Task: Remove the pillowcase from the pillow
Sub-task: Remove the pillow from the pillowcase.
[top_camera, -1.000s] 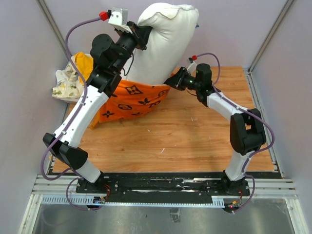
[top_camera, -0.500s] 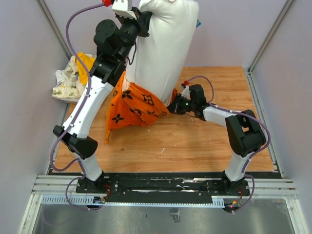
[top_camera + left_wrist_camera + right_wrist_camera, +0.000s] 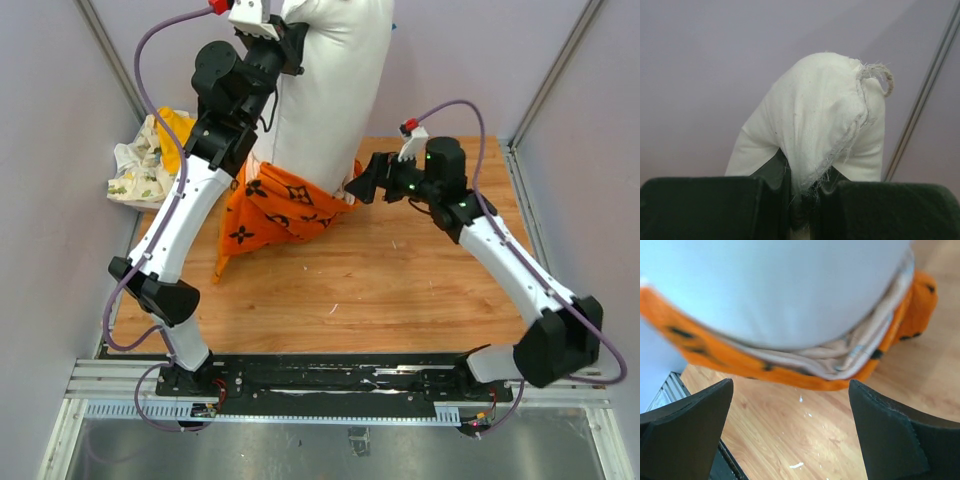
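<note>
The white pillow [image 3: 335, 90] hangs upright, lifted high at the back. My left gripper [image 3: 297, 45] is shut on its upper corner [image 3: 825, 125], frayed seam pinched between the pads. The orange pillowcase [image 3: 280, 205] with black motifs is bunched around the pillow's lower end and sags toward the table. My right gripper [image 3: 362, 186] stands open just right of that bunched edge, nothing between its fingers. In the right wrist view the pillowcase's rolled rim [image 3: 805, 372] and the pillow [image 3: 775, 290] fill the space just ahead of the wide-apart fingers [image 3: 890, 435].
A white printed cloth [image 3: 135, 172] and a plain yellow-orange cloth [image 3: 172, 128] lie heaped at the table's left edge. Purple walls close in the wooden table [image 3: 420, 290] on three sides. A black rail [image 3: 330, 375] runs along the near edge.
My left arm raised the pillow higher. The pillowcase slid down it to the lower end. My right gripper pulled that edge down, then let go, opened wide and moved up and back.
</note>
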Available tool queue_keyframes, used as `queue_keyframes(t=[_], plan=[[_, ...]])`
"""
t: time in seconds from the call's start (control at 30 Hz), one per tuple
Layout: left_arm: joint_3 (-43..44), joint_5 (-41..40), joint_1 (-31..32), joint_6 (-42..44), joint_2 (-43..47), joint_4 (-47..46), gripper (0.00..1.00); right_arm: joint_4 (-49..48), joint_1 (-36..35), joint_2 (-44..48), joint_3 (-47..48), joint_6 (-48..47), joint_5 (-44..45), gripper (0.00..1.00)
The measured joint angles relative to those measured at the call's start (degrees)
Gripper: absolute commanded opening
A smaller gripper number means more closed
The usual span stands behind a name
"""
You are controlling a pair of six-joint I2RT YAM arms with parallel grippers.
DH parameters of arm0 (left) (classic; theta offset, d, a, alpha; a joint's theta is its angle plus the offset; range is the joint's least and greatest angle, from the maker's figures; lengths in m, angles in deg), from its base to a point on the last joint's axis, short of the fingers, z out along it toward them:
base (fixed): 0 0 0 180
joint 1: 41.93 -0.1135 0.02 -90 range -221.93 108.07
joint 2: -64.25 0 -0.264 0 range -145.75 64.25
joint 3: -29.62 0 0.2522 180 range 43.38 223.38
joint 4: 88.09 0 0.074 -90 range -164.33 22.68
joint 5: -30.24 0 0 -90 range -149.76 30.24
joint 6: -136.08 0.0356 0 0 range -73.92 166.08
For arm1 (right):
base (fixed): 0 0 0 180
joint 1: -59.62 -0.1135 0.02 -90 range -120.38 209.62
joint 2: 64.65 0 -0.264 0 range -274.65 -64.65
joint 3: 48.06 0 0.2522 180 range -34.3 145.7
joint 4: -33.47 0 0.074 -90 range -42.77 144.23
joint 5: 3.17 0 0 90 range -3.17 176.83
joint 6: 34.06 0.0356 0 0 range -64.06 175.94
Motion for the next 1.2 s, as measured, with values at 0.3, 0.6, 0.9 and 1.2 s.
queue_keyframes(t=[0.3,0.6,0.9,1.2], plan=[[0.42,4.76,-0.22,-1.79,-1.95,2.29,0.00,-2.29,-6.69,8.17,8.24,-4.92,-1.81,0.94],[2.21,7.72,-0.22,-4.26,-3.15,4.48,0.00,-3.58,-16.85,-10.36,21.07,-7.06,-1.92,0.86],[2.43,7.72,-0.22,-4.24,-3.17,6.14,0.00,-7.54,-21.84,-19.98,17.79,-7.30,-2.36,0.66],[2.82,6.29,-0.22,-2.75,-3.30,7.19,0.00,-10.84,-26.56,-22.43,7.80,-7.72,-1.75,0.11]])
